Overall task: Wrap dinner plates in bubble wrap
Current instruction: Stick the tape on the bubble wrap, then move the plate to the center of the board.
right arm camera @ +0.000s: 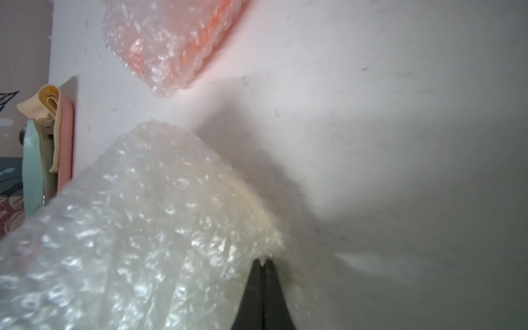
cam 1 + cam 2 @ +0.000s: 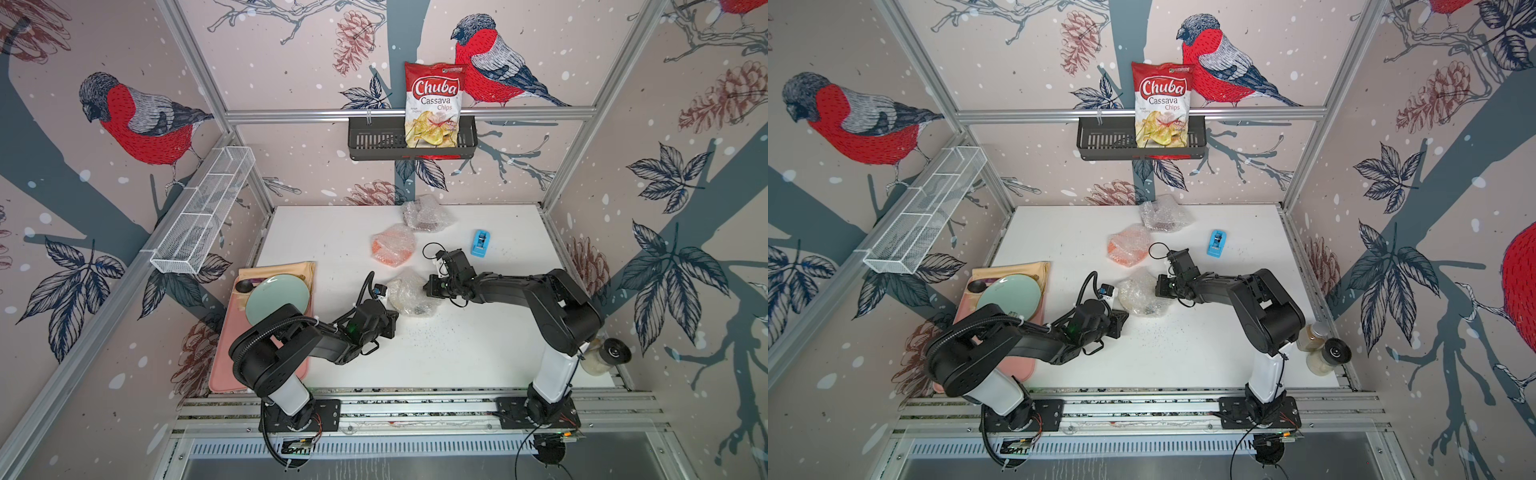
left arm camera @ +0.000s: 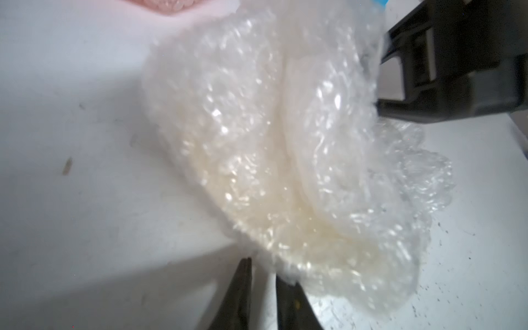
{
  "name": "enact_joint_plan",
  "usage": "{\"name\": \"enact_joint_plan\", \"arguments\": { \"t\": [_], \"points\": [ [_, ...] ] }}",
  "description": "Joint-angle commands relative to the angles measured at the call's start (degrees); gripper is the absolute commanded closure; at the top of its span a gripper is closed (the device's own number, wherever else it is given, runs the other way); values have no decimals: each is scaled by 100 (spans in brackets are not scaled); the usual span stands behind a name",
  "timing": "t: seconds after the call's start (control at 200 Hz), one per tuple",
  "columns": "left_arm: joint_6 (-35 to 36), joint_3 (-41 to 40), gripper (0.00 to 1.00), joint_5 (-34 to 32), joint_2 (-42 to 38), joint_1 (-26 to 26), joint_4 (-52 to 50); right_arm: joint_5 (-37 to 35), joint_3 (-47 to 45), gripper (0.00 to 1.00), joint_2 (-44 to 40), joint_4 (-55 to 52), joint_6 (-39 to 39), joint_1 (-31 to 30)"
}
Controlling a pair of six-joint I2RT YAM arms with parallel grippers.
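Three bundles of bubble wrap lie on the white table. The nearest bundle holds a cream plate seen through the wrap. My left gripper is at its near-left edge, jaws narrowly apart with the wrap's edge between the tips. My right gripper is shut on a raised fold of that wrap at its right edge. Behind lies the wrapped orange plate. Farther back is a bundle with a dark plate.
A blue object lies right of the bundles. A large pale green plate sits on a pink mat at the left edge. Jars stand at the near right. A black basket with a chips bag hangs on the back wall.
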State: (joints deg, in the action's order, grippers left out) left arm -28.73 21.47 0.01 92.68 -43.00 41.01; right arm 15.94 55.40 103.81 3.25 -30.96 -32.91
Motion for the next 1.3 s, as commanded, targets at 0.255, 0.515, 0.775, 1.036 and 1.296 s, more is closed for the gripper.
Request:
{"name": "enact_joint_plan", "arguments": {
  "t": [0.255, 0.515, 0.775, 1.036, 1.296],
  "points": [
    [-1007, -210, 70, -444, -662, 99, -1006, -405, 2298, 64, 675, -813, 803, 918],
    [-1717, 89, 45, -973, -2158, 158, -2807, -913, 5533, 98, 2899, -1168, 969, 1224],
    [-1768, 716, 23, -1152, -2579, 314, -3652, -554, 8359, 98, 5106, -1378, 828, 1251],
    [-1729, 814, 14, -937, -2362, 467, -3675, -762, 8092, 100, 5419, -2109, 458, 1188],
    [-1753, 937, 10, -848, -2245, 487, -3712, -969, 5598, 100, 3870, -2206, 518, 1389]
  ]
}}
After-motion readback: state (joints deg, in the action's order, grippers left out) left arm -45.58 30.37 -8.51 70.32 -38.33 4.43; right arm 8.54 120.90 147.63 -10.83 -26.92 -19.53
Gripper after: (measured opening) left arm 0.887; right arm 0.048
